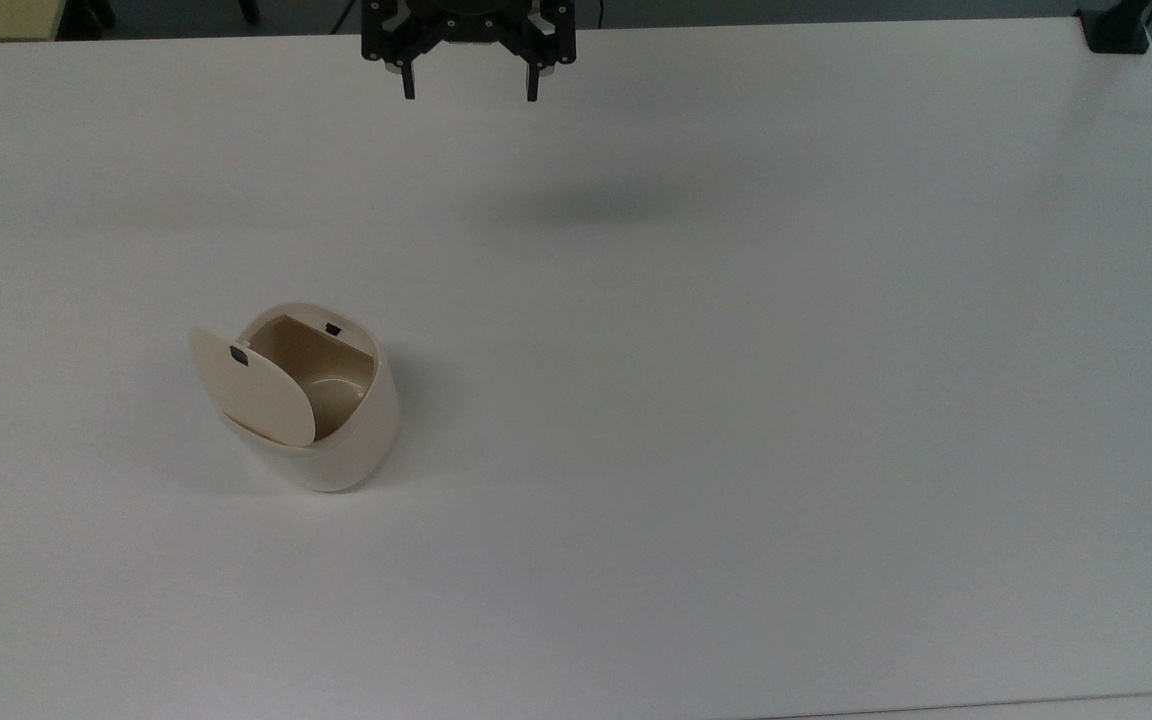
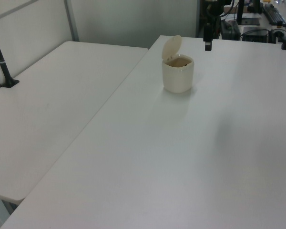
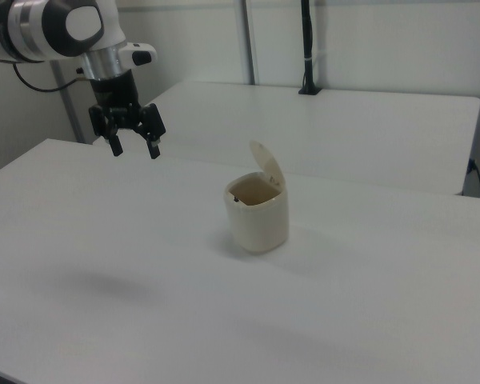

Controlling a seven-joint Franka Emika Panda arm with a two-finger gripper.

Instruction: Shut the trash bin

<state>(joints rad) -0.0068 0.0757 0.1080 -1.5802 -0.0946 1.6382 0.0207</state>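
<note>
Trash bin: the trash bin (image 1: pixel 331 430) stands upright on the white table (image 1: pixel 736 400), in the left half of the top view, a little below mid-height. In the left view it sits in the upper middle of the frame (image 2: pixel 178 74); in the right view it is near the centre (image 3: pixel 258 216).

Bin body: cream-beige, rounded and tapering, with a tan inside that I can see down into from the top view.

Lid: the lid (image 1: pixel 251 385) is swung open and stands up from the rim, on the top view's left side of the opening. It rises above the body in the left view (image 2: pixel 172 47) and in the right view (image 3: pixel 267 168). A small dark mark (image 1: pixel 238 353) sits on its inner face and another dark spot (image 1: pixel 332 328) on the far rim.

Bin against my fingers: the bin is well apart from my fingers (image 1: pixel 408 85), nothing touching. In the top view it lies far below them and to their left; in the right view it is to their right and lower; in the left view it is to the left of them and lower.

My gripper: my gripper (image 1: pixel 470 88) hangs at the top edge of the top view, near the middle, and in the upper left of the right view (image 3: pixel 133 147). It is above the table, tips pointing down.

My fingers' state: spread wide apart, holding nothing.

Shadow: a soft dark patch (image 1: pixel 576 205) lies on the table below my gripper in the top view.

Beyond: a second white table (image 2: pixel 52 105) adjoins mine, with a black post (image 3: pixel 307 48) standing on it.
</note>
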